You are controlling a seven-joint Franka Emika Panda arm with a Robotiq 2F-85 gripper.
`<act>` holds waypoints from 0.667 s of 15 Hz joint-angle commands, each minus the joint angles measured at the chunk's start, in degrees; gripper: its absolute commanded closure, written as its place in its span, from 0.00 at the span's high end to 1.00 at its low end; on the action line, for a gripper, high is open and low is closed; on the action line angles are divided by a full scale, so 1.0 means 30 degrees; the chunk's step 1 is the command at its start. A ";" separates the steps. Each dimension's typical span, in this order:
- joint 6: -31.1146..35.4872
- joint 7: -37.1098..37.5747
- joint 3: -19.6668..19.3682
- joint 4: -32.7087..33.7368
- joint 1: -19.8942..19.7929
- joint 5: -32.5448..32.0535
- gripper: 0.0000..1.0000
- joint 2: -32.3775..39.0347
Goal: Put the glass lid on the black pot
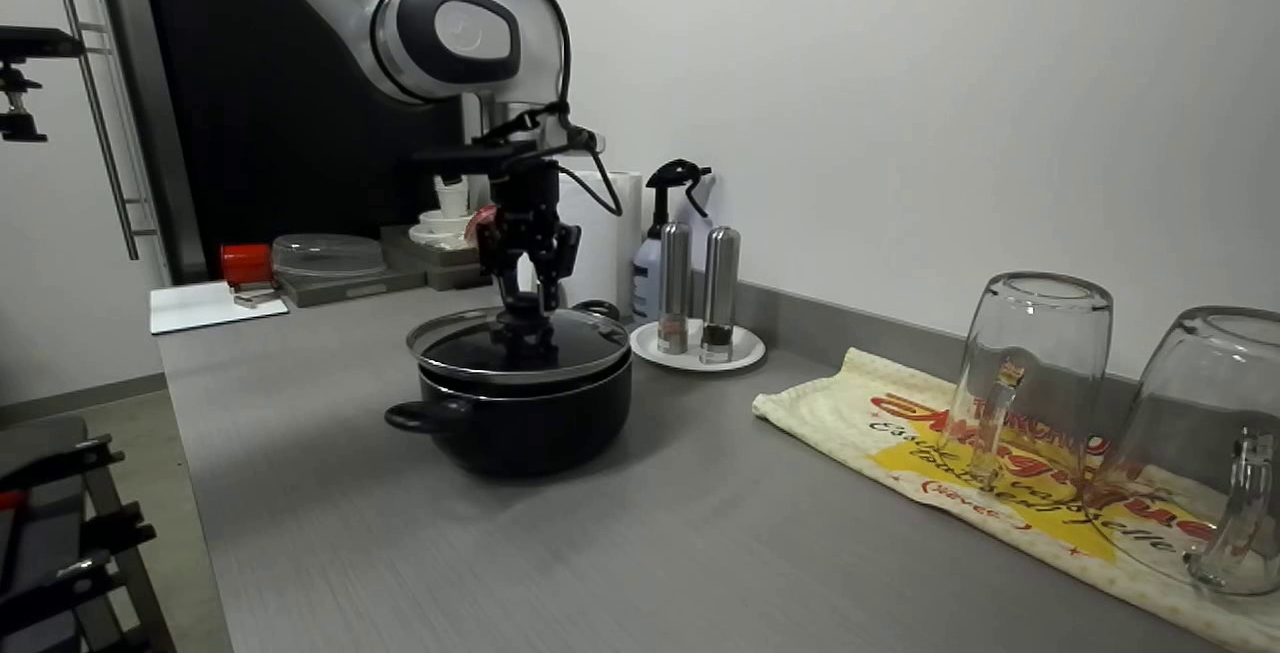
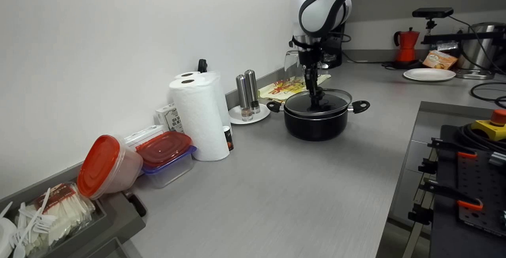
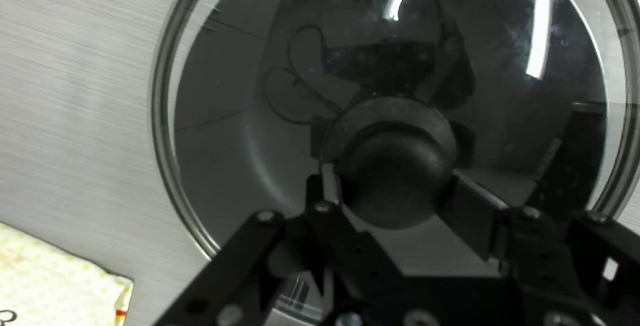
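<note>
"How are the jaws standing?"

"They're grasping. In the wrist view the gripper (image 3: 393,185) is pinching the dark knob (image 3: 396,171) of the glass lid (image 1: 575,348), a finger (image 3: 475,216) pressing on either side."

"Where's that lid lying from them?"

"Straight beneath, directly over the black pot (image 1: 530,433). Being round, it's giving no long axis to match; only centring is counting."

"Is it seating?"

"Not yet, I'm judging: in both exterior views a thin dark band is showing between the lid's rim and the pot's. The views aren't settling whether the edges are touching anywhere."

"And sideways?"

"It's seeming to overhang slightly more towards the pot's outer handle (image 1: 430,417), the one pointing away from the wall (image 1: 900,133). So the coming move is calling, I'm thinking, for a small shift to the pot's wall side, a level lowering, then a release."

"What's standing farther out?"

"Near the pot's wall-side handle (image 2: 274,106), a white plate (image 1: 748,345) is carrying two mills (image 1: 721,283). Farther from the pot, along the wall, a printed towel (image 1: 860,413) is lying with two glass mugs (image 1: 1040,353) standing on it."
</note>
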 commanded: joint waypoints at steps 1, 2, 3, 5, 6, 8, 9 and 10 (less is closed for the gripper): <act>0.0137 0.0487 -0.0033 0.0044 0.0031 0.0286 0.26 -0.0161; 0.0143 0.0700 -0.0018 0.0059 -0.0009 0.0485 0.26 -0.0146; 0.0178 0.0907 -0.0013 0.0018 -0.0015 0.0589 0.26 -0.0147; 0.0251 0.1294 -0.0017 -0.0113 0.0017 0.0666 0.26 -0.0136; 0.0302 0.1454 -0.0031 -0.0153 0.0036 0.0659 0.26 -0.0124; 0.0472 0.1790 -0.0097 -0.0211 0.0089 0.0547 0.26 -0.0059; 0.0667 0.2075 -0.0173 -0.0251 0.0150 0.0371 0.26 -0.0022; 0.0843 0.2271 -0.0224 -0.0281 0.0187 0.0267 0.26 0.0010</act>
